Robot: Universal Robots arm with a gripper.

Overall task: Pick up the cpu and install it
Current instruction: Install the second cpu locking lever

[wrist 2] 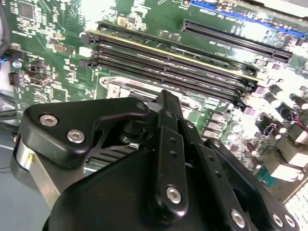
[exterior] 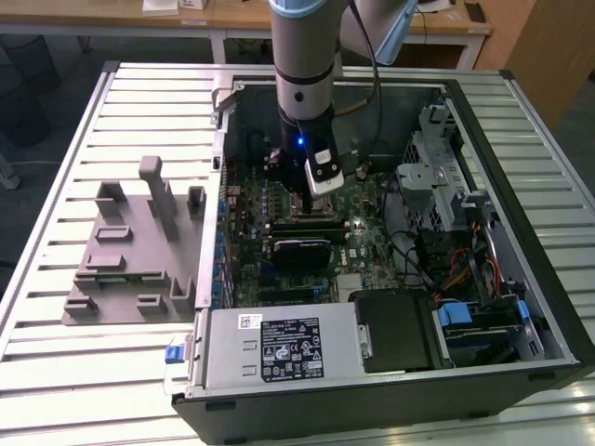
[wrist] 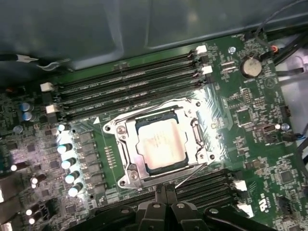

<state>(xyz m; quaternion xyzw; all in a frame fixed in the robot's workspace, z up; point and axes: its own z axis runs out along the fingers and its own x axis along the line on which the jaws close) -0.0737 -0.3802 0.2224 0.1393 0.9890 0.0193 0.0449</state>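
Inside the computer case [exterior: 521, 232], in the exterior view, the gripper [exterior: 311, 203] hangs just above the motherboard [exterior: 363, 243]. In the first wrist view the cpu [wrist: 161, 144] already lies within the socket [wrist: 126, 144], so placement looks done, its frame seemingly unlatched. In the second wrist view the fingers [wrist 2: 166, 144] sit together, apparently holding nothing.

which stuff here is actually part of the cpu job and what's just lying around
Part of the job:
- cpu, lying in the metal-framed socket
- motherboard carrying that socket
- gripper, low over the board inside the computer case

Just lying about:
- grey plastic tray with upright pegs, beside the case
- slatted table
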